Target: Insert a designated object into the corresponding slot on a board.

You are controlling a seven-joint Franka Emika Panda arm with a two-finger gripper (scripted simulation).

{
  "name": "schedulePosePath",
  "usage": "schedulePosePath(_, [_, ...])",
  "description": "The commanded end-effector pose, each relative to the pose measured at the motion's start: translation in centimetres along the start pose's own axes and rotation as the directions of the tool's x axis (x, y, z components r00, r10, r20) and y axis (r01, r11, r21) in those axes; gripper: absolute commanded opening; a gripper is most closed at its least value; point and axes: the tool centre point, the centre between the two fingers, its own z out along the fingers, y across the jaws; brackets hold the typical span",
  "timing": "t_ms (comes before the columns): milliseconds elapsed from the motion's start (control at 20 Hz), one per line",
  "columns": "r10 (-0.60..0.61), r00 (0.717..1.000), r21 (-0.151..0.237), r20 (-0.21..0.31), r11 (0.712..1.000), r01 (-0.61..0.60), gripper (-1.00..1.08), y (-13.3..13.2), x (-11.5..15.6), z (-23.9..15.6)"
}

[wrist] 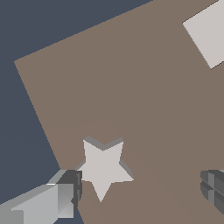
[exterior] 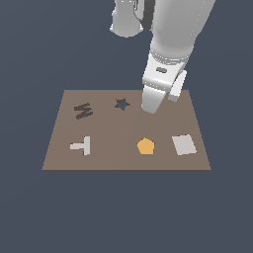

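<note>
Gripper open astride star on board; grey square well apart.

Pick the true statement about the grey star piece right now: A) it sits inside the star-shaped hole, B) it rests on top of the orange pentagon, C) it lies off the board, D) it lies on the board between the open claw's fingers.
D: in the wrist view the grey star piece lies flat on the board with one finger on either side, while the star-shaped hole shows empty.
</note>
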Motion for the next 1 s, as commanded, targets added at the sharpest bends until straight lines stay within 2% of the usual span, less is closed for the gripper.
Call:
schedulePosePath(0, [-0.078, 0.997, 0.0, 0.001, 0.997, 0.078, 1.0, -0.9, 0.0, 0.7])
schedulePosePath(450, [-0.245, 0.97, 0.002, 0.004, 0.97, 0.244, 1.0, -3.0, -0.5, 2.4])
schedulePosePath(950, [-0.267, 0.964, 0.002, 0.005, 0.964, 0.267, 1.0, -3.2, -0.6, 2.8])
